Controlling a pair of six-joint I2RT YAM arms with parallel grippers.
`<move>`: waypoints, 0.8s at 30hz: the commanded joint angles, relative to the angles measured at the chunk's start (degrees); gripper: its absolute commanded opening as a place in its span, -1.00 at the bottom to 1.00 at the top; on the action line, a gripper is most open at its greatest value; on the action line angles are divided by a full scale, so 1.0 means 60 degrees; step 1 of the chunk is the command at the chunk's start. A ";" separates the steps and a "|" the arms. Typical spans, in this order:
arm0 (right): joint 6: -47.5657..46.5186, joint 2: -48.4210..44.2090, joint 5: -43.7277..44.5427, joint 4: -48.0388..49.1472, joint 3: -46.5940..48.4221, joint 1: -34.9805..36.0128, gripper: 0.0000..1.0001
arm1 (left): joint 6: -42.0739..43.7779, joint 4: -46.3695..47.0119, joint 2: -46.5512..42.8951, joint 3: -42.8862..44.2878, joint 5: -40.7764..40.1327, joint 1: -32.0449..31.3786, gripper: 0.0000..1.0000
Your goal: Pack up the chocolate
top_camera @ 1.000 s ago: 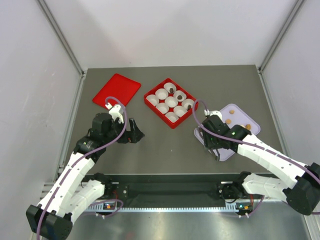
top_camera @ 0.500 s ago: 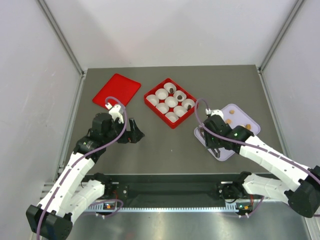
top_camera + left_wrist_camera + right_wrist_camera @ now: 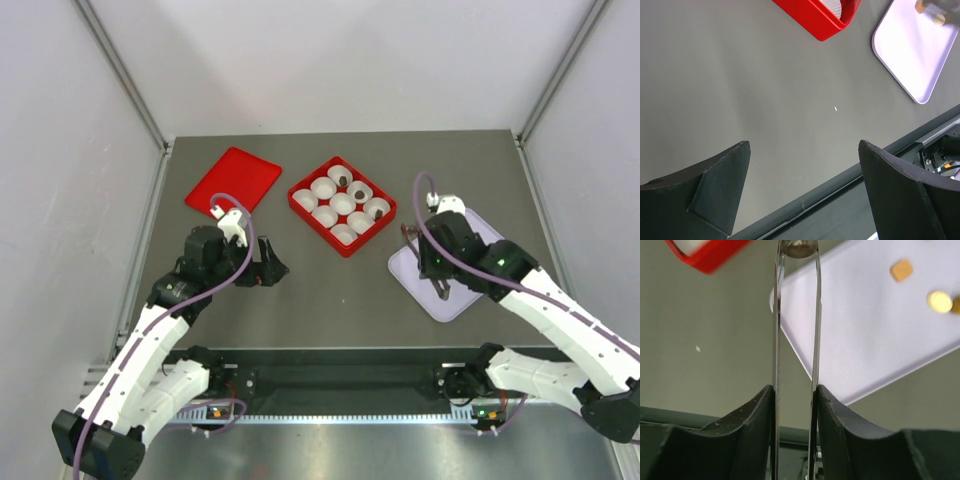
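Note:
My right gripper [image 3: 795, 390] is shut on metal tweezers [image 3: 815, 330] that pinch a dark brown chocolate [image 3: 797, 247] at their tip. The tip is near the corner of the red box [image 3: 705, 257], at the edge of the lilac tray [image 3: 865, 330]. Four tan chocolates [image 3: 901, 270] lie on that tray. In the top view the right gripper [image 3: 440, 285] is over the tray [image 3: 420, 275], and the arm hides the tan pieces. The red box [image 3: 316, 228] holds white paper cups; three hold dark chocolates [image 3: 362, 195]. My left gripper [image 3: 804, 145] is open and empty over bare table [image 3: 270, 270].
A flat red lid [image 3: 233, 180] lies at the far left. The left wrist view shows the red box corner [image 3: 815, 17], the lilac tray [image 3: 912, 55] and the dark rail along the table's near edge [image 3: 840, 190]. Grey walls enclose the table.
My right arm has moved away from the near edge and to the right with the tweezers, and now covers the tan pieces on the tray. The left arm has not moved.

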 commanded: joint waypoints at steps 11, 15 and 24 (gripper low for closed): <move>-0.1364 0.4259 -0.0697 0.2859 0.4380 0.0107 -0.24 | 0.0069 0.0340 -0.0471 0.0013 -0.0335 -0.0041 0.86; -0.1541 0.5871 -0.0581 0.3358 0.5668 0.0269 -0.23 | 0.0069 0.0340 -0.0515 0.0013 -0.0408 -0.0041 0.87; -0.1702 0.8363 -0.0727 0.3783 0.6975 0.0342 -0.22 | 0.0069 0.0340 -0.0515 0.0013 -0.0408 -0.0041 0.86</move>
